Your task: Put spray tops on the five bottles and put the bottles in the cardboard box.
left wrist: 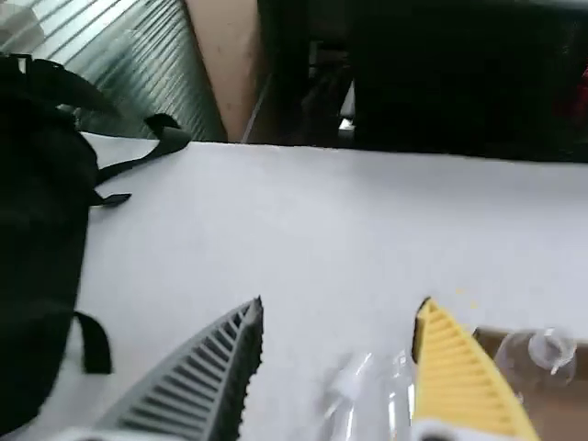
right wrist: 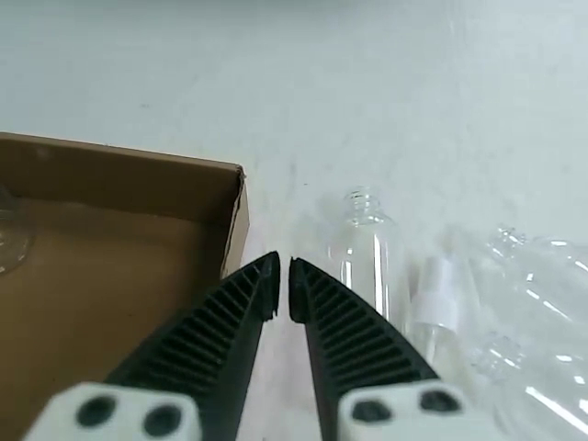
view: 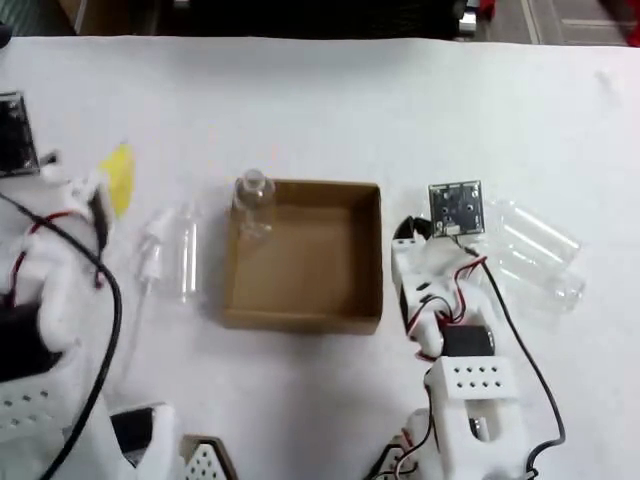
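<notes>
On the tabletop (view: pixel 330 110): cardboard box (view: pixel 303 318), bottle (view: pixel 253 203) upright in its far-left corner | second bottle (view: pixel 187 262), spray top (view: pixel 151 248) lie left of box | loose bottles (view: pixel 535 250) right | left pincer (left wrist: pixel 341 308) wide open, empty | right pincer (right wrist: pixel 283 276) nearly closed, empty

The high view looks steeply down from above the near edge of the white tabletop (view: pixel 320 110), taking in both arms with the cardboard box (view: pixel 300 318) between them. The left wrist view sits low behind the left end effector (left wrist: pixel 341 303), facing across the tabletop to the far edge and the room beyond. The right wrist view tilts down, close behind the right end effector (right wrist: pixel 284 260). All three share the box.
</notes>
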`<action>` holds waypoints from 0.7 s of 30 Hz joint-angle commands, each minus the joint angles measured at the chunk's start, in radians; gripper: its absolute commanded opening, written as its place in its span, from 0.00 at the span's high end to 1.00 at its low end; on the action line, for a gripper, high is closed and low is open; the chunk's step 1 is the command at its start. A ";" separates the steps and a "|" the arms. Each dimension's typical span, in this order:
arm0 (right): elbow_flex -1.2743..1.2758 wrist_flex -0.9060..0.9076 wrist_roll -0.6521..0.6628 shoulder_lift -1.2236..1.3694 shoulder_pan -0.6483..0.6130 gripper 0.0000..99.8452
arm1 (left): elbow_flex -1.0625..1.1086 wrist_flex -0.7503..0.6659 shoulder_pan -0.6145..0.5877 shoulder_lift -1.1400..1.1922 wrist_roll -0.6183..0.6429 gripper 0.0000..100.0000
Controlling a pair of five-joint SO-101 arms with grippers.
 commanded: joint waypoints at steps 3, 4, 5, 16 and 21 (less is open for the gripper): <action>-0.008 -0.022 0.012 -0.001 0.004 0.99 | -0.026 0.235 -0.077 -0.022 -0.313 0.76; -0.008 -0.022 0.012 -0.001 0.004 0.99 | 0.000 0.233 -0.081 -0.022 -0.338 0.76; -0.005 -0.022 0.012 -0.001 0.004 0.99 | 0.029 0.221 -0.081 -0.022 -0.353 0.76; 0.101 -0.209 0.130 -0.001 -0.005 0.99 | -0.117 0.126 -0.042 0.573 -0.365 0.85; 0.104 -0.213 0.127 -0.001 -0.005 0.99 | -0.485 0.330 0.008 0.975 -0.290 0.79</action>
